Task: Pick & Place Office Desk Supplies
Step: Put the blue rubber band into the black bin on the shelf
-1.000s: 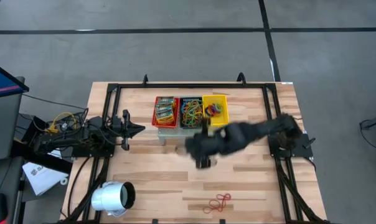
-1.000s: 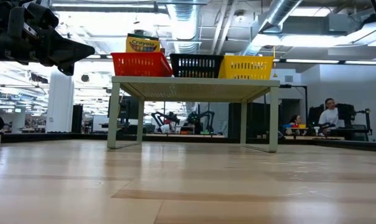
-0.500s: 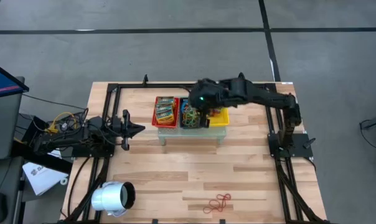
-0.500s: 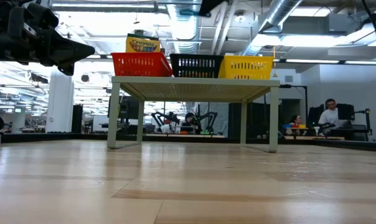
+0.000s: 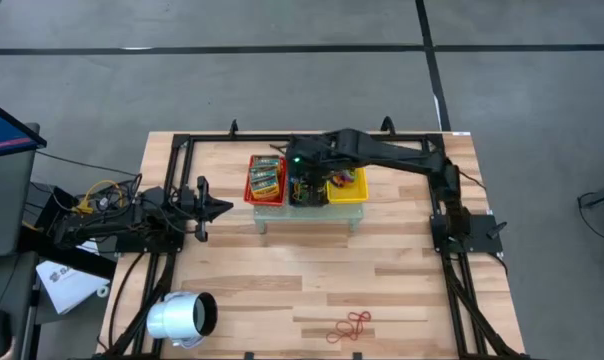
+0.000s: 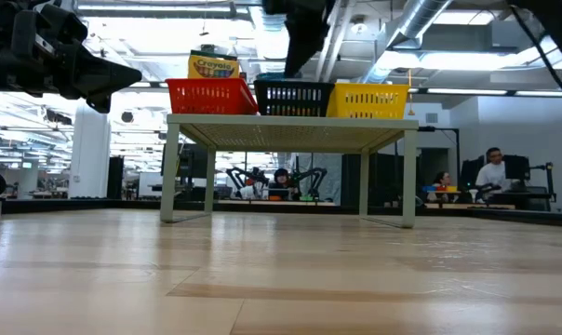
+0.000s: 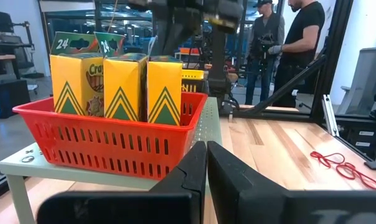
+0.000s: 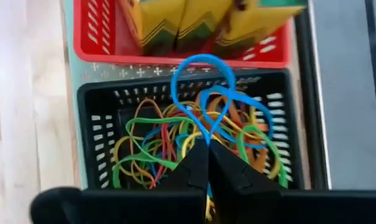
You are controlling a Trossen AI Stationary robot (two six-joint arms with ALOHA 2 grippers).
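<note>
Right gripper (image 8: 208, 163): clamped on blue rubber band (image 8: 203, 93), now moved from yellow basket (image 5: 346, 187) toward 9 o'clock, over black basket (image 8: 91, 140)
Left gripper (image 7: 206, 163): closed, empty, unmoved

yellow basket (image 5: 348, 190) contents perhaps bands.

table (image 5: 402, 290): pale wood planks, smooth
black basket (image 8: 94, 124): plastic mesh
crayon boxes (image 7: 122, 87): printed card, slightly glossy
rubber bands (image 8: 169, 146): rubber
</note>
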